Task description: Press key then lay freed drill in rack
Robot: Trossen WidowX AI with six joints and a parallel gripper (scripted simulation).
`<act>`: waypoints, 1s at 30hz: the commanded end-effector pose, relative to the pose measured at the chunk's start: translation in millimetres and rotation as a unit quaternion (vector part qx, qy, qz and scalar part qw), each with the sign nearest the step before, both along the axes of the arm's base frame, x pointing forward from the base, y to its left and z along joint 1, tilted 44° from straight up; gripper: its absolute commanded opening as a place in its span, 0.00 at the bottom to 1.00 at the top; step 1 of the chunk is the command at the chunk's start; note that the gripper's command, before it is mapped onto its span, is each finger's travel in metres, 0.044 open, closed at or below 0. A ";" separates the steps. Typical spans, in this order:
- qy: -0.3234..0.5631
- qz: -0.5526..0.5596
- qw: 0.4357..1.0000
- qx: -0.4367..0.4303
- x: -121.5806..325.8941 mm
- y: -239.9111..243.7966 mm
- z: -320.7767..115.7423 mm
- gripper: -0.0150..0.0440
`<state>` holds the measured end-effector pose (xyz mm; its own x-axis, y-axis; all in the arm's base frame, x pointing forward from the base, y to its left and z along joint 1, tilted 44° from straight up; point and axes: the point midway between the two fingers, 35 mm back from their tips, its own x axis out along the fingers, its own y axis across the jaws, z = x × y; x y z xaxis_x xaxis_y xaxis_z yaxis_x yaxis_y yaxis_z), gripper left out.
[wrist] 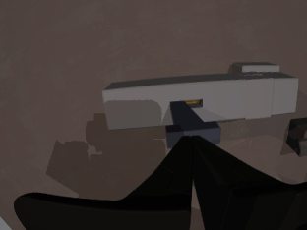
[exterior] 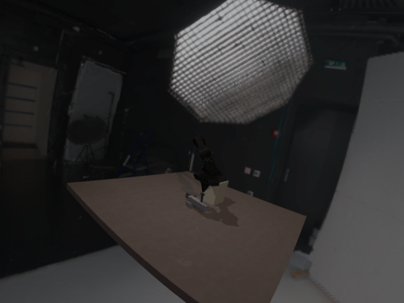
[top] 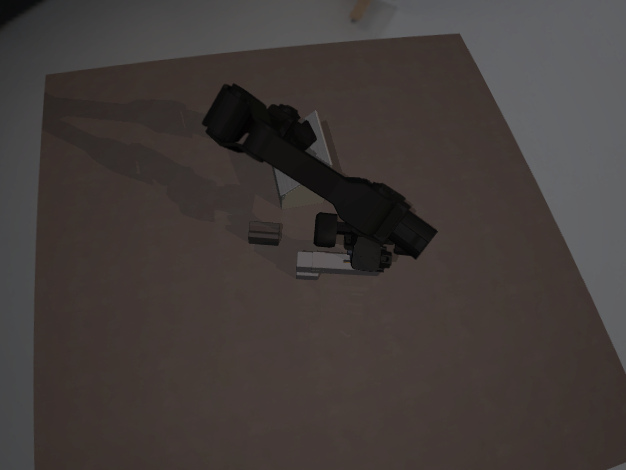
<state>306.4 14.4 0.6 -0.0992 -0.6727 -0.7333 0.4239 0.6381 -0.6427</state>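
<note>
A long pale grey block [top: 328, 260] [exterior: 197, 202] [wrist: 231, 97] lies on the table. A dark blue T-shaped piece [exterior: 202, 196] [wrist: 205, 133] stands up out of it, and a small orange part [wrist: 194, 102] shows in a slot beside the T-piece's stem. Which of these is the key and which the drill, I cannot tell. A small grooved dark block [top: 264, 233], possibly the rack, sits off one end of the pale block. My gripper [exterior: 202, 190] [wrist: 189, 144] is shut and empty, its tips close above the T-piece's head; contact is unclear. The arm hides the tips in the top view.
A cream wedge with a pale sloping top [top: 302, 197] [exterior: 215, 193] stands behind the pale block, partly under my arm. The brown table [top: 212, 354] [exterior: 208, 247] has its far edge behind the arm. The arm reaches over the wedge and casts shadows beside it.
</note>
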 end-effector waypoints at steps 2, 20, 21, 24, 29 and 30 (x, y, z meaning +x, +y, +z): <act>0.004 0.003 1.000 -0.002 -1.0 -0.8 0.0 0.25; 0.012 0.010 1.000 -0.005 -4.9 -10.7 -10.3 0.25; 0.012 0.010 1.000 -0.005 -4.8 -10.9 -10.8 0.25; 0.012 0.010 1.000 -0.005 -4.4 -11.7 -11.8 0.25; 0.012 0.010 1.000 -0.005 -4.0 -12.9 -13.0 0.25; 0.012 0.010 1.000 -0.006 -3.9 -13.1 -13.2 0.25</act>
<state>303.8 5.5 -7.1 -0.0884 -0.6855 -0.7227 0.3945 0.6421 -0.6573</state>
